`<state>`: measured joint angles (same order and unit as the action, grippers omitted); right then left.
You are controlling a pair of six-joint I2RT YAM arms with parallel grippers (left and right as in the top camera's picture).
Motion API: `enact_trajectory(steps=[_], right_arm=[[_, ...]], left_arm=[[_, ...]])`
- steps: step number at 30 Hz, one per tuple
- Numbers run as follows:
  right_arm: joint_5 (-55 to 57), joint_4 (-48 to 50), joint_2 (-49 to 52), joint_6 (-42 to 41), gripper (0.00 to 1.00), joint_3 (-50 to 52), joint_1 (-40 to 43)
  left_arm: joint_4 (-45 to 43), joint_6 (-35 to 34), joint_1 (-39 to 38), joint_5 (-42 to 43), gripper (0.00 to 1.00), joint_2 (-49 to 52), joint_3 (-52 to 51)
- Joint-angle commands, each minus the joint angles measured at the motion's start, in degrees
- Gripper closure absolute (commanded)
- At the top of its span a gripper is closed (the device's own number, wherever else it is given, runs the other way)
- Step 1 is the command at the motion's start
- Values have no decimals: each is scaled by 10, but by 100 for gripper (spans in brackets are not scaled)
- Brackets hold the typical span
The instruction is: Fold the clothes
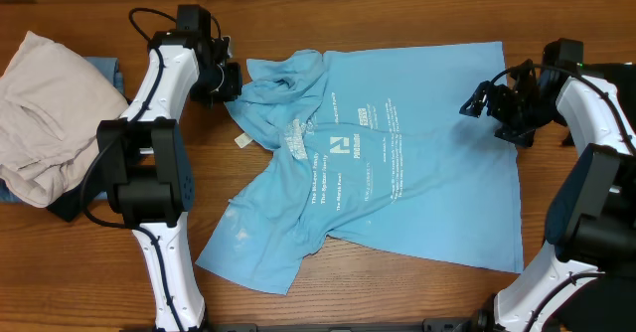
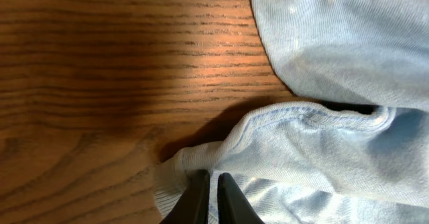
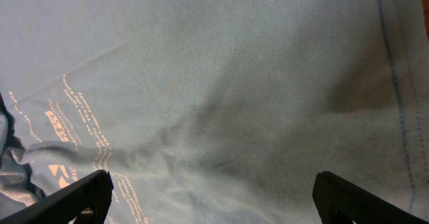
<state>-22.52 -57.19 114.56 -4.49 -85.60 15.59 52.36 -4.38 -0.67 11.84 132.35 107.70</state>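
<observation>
The light sky-blue T-shirt (image 1: 397,173) lies crumpled on the wooden table (image 1: 556,213), its white lettering facing up and its left part bunched and folded over. My left gripper (image 1: 231,82) is at the shirt's upper left corner. In the left wrist view its fingers (image 2: 212,180) are pinched together on a ribbed edge of the shirt (image 2: 335,150). My right gripper (image 1: 475,103) hovers over the shirt's upper right part. In the right wrist view its fingers (image 3: 214,190) are spread wide over flat blue cloth (image 3: 234,83) and hold nothing.
A pile of other clothes sits at the table's left edge: an off-white garment (image 1: 45,113) on top, a blue one (image 1: 104,69) behind it and a dark one (image 1: 65,203) beneath. A small white tag (image 1: 240,140) lies beside the shirt.
</observation>
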Motion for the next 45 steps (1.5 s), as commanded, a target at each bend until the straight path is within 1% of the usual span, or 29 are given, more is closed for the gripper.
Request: enact_trajectory(steps=[1, 4, 5, 7, 9, 10, 13, 16, 18, 20, 21, 22, 24, 26, 27, 28, 31, 34, 36, 39, 42, 45], right_arm=[[-5, 1, -14, -2, 0, -10, -1], [-5, 1, -14, -2, 0, -10, -1], [-5, 1, -14, -2, 0, -10, -1], [-5, 1, -14, -2, 0, -10, -1], [-5, 1, -14, -2, 0, -10, -1], [-5, 1, -14, -2, 0, -10, -1], [-5, 1, -14, -2, 0, -10, -1], [-5, 1, -14, -2, 0, -10, -1], [-5, 1, -14, -2, 0, -10, -1], [-5, 1, -14, -2, 0, -10, -1], [-5, 1, -14, -2, 0, -10, -1], [-5, 1, -14, -2, 0, -10, -1], [-5, 1, -14, -2, 0, -10, -1], [-5, 1, -14, -2, 0, -10, -1], [-5, 1, -14, -2, 0, -10, -1], [-5, 1, -14, -2, 0, -10, -1], [-5, 1, -14, -2, 0, -10, -1], [-5, 1, -14, -2, 0, -10, -1], [-5, 1, -14, -2, 0, -10, -1], [-5, 1, -14, -2, 0, -10, -1], [-5, 1, -14, -2, 0, -10, -1], [-5, 1, -14, -2, 0, -10, -1]], left_arm=[[-2, -2, -8, 11, 90, 6, -8], [-2, 8, -10, 6, 90, 18, -9], [-2, 11, -10, -8, 90, 18, -8], [-3, 23, -10, -65, 90, 18, -8], [-7, 60, -9, -109, 91, 18, -8], [-11, 75, -8, -112, 91, 18, -8], [-42, 101, -8, -113, 90, 18, -8], [-80, 104, -8, -148, 90, 18, -8], [-101, 120, -6, -159, 90, 18, -8], [-115, 123, 0, -155, 91, 18, -8], [-114, 123, 2, -146, 93, 18, -5], [-99, 123, 3, -144, 95, 15, 11], [-52, 120, 3, -128, 96, 4, 60], [17, 121, 3, -43, 96, -6, 124], [44, 120, 2, -24, 96, -6, 144], [62, 120, 1, -12, 96, -6, 146], [90, 116, -3, -12, 96, -5, 120], [76, 110, -10, -8, 96, -5, 53], [53, 110, -10, 14, 96, -5, 9], [15, 103, -10, 17, 96, -5, -37], [-12, 103, -10, 9, 96, -4, -50], [-32, 103, -10, -29, 96, -1, -54]])
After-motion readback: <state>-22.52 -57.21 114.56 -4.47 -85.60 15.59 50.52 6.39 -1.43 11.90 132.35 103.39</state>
